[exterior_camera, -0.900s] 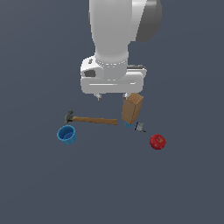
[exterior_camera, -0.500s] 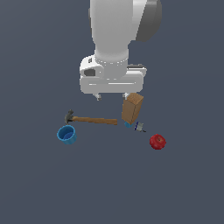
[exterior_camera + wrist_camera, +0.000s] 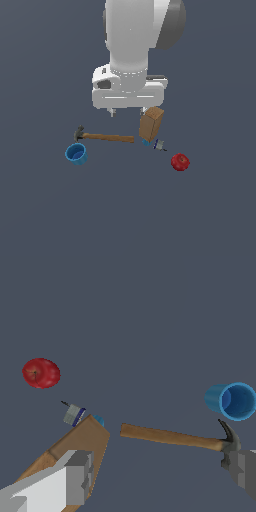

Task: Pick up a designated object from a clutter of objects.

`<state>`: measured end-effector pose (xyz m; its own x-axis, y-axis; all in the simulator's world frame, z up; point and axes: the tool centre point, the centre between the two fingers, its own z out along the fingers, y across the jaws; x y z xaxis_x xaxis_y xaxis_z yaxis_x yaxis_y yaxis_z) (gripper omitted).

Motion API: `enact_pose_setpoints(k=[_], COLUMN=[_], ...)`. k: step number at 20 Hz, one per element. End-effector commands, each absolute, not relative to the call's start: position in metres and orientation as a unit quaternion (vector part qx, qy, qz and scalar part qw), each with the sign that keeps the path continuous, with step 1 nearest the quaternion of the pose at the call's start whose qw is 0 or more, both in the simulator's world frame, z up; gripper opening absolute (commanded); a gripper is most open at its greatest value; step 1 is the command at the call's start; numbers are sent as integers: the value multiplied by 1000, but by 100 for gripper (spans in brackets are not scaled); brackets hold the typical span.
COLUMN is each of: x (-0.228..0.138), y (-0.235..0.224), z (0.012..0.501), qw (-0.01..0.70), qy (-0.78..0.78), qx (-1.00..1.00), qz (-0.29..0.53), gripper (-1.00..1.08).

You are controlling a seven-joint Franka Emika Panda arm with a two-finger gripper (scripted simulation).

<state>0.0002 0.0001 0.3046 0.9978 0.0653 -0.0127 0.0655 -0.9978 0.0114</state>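
Observation:
The designated object (image 3: 160, 145) is a tiny navy and grey-white item on the floor between the tan brown box (image 3: 151, 123) and the red apple (image 3: 180, 162). It also shows in the wrist view (image 3: 74, 415), next to the small light blue cylinder (image 3: 99, 420). My gripper (image 3: 129, 112) hangs open and empty above the clutter, over the hammer's handle and beside the box. It is well above the designated object and to its exterior-view left. In the wrist view, both fingers (image 3: 70, 481) frame the gripper (image 3: 160, 471), one of them in front of the box (image 3: 80, 443).
A wooden-handled hammer (image 3: 105, 136) lies to the exterior view's left of the box. A blue cup (image 3: 76, 154) stands by its head. In the wrist view the hammer (image 3: 170, 436), cup (image 3: 232, 401) and apple (image 3: 41, 373) show too. The light blue cylinder (image 3: 145, 142) sits at the box's foot.
The gripper has come down very slightly. None of the objects has moved.

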Motion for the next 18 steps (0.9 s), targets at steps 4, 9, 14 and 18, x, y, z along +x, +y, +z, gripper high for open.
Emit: enact_pose_setpoints(k=[4, 9, 14, 18], x=[4, 6, 4, -4], y=[12, 32, 63, 95], z=[282, 246, 196, 153], qw=[15, 26, 33, 32], qy=[77, 150, 253, 347], qx=[997, 988, 967, 937], qz=[-8, -10, -12, -12], gripper=[100, 100, 100, 100])
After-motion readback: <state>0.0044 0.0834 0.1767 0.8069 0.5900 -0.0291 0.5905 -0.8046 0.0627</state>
